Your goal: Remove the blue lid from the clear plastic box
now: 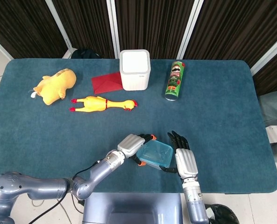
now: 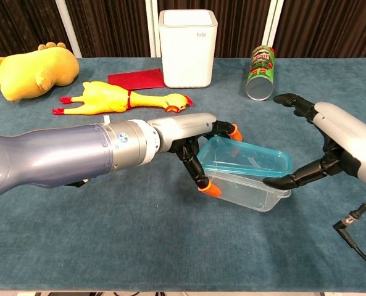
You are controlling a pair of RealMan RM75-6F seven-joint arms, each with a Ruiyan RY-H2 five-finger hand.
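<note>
Chest view, read from left to right: one yellow plush toy (image 2: 28,71) lies at the far left edge of the table (image 2: 108,246), and at its 4 o'clock lies one rubber chicken (image 2: 118,98), stretched flat with its red beak pointing to 3 o'clock. One red cloth (image 2: 135,78) lies flat at the chicken's 1 o'clock, touching the base of one white bin (image 2: 187,46), which stands upright. Near the middle, the left hand (image 2: 198,151) grips the left end of the clear box (image 2: 247,185), its orange fingertips (image 2: 208,189) against the outside of the box's near and far long walls. One blue lid (image 2: 247,157) sits on the box; its right side looks raised a little off the rim, though I cannot tell how far it has come loose. The box rests on the table at about the bin's 5 o'clock. At the box's 3 o'clock the right hand (image 2: 328,148) holds nothing: its digits are spread apart, one black fingertip (image 2: 275,182) reaching the lid's right edge, the others arched above. One green can (image 2: 260,73) lies at the bin's 3 o'clock, tilted. Head view shows the same count: two hands, one on each side of the box, one box, one lid.
</note>
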